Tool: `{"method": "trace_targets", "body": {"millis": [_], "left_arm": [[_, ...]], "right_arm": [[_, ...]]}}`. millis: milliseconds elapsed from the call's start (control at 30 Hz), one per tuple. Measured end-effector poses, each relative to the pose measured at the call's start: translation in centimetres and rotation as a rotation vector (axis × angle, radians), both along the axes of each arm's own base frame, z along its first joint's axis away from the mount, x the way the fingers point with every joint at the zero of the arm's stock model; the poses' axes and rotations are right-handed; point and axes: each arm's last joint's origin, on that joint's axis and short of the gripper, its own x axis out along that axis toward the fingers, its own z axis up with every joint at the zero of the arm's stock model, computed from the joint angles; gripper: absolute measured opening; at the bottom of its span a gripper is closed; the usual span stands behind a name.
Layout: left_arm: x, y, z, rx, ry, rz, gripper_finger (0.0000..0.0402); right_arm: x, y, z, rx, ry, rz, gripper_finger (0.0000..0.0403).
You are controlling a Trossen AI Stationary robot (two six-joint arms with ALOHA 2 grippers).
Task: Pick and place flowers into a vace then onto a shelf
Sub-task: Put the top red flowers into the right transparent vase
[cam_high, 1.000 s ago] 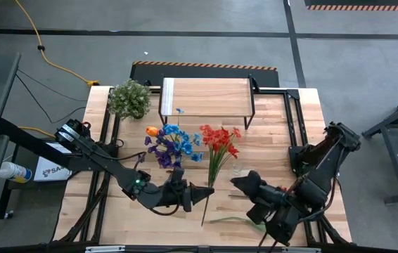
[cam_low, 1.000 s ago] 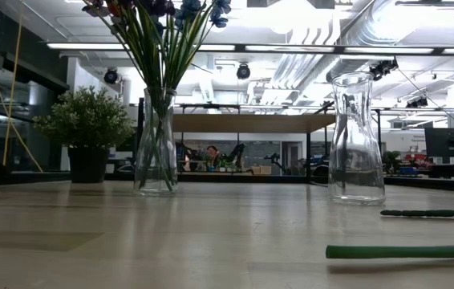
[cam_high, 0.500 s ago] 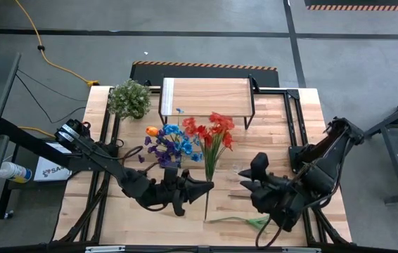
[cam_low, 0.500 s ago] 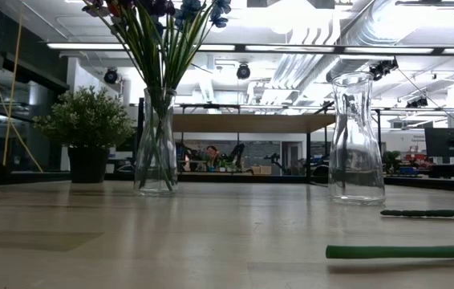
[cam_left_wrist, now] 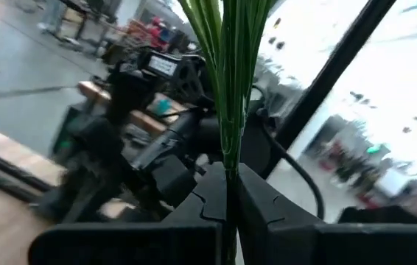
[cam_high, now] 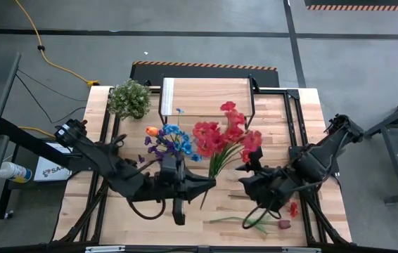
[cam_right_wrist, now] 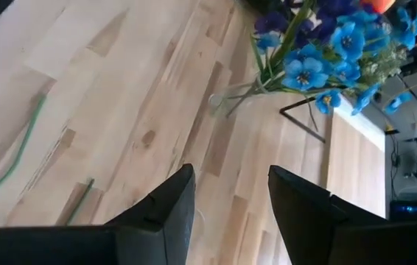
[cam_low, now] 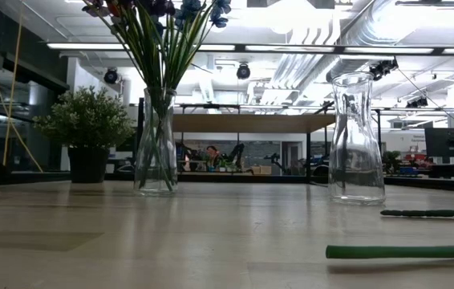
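Rising from the middle of the desk (cam_high: 269,123), a bunch of red flowers (cam_high: 223,135) is held by its green stems, blooms pointing toward the far side and overlapping the shelf's near edge in the high view. The left tool (cam_high: 209,185) is clenched on the lower ends of those stems; in the left wrist view the green stems (cam_left_wrist: 227,81) run straight up from between its two dark fingers (cam_left_wrist: 197,202), which press together around them.

Just left of the red bunch, blue, purple and orange flowers (cam_high: 169,144) stand in a clear glass vase (cam_low: 156,143), seen in the low view with their stems filling its neck. A second clear vase (cam_low: 356,138) stands to the right in that low view, with no flowers in it.

On the near right of the desk lie loose stems: one green stem (cam_high: 230,219) and a stem with a small red bloom (cam_high: 284,223) beside it. The low view shows two green stems (cam_low: 403,251) lying flat on the wood.

The right tool (cam_high: 245,171) hovers right of the red bunch, its fingers (cam_right_wrist: 168,210) parted with nothing between them, bare wood below.

The shelf, light wood on thin black legs, sits at the far middle of the desk. A bushy pale-green plant (cam_high: 129,98) in a dark pot stands at the far left corner.
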Motion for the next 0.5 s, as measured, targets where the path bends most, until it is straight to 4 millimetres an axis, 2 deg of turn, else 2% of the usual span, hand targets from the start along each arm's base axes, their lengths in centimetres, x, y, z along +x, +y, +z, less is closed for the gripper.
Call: {"method": "trace_targets", "body": {"millis": [133,333,500], "left_arm": [[-0.9,-0.4,1.1,0.112,0.016,0.058,0.0043],[-2.9,-1.8,1.9,0.241,0.067,0.22,0.0043],[-4.6,-3.1,2.6,0.305,0.075,0.302,0.0043]], "right_arm": [[0.5,-0.8,0.0,-0.003,0.002,-0.029,0.0165],[1.3,-2.1,0.0,-0.041,0.005,-0.049,0.0161],[2.8,-2.8,0.7,-0.032,-0.075,-0.039,0.0162]]}}
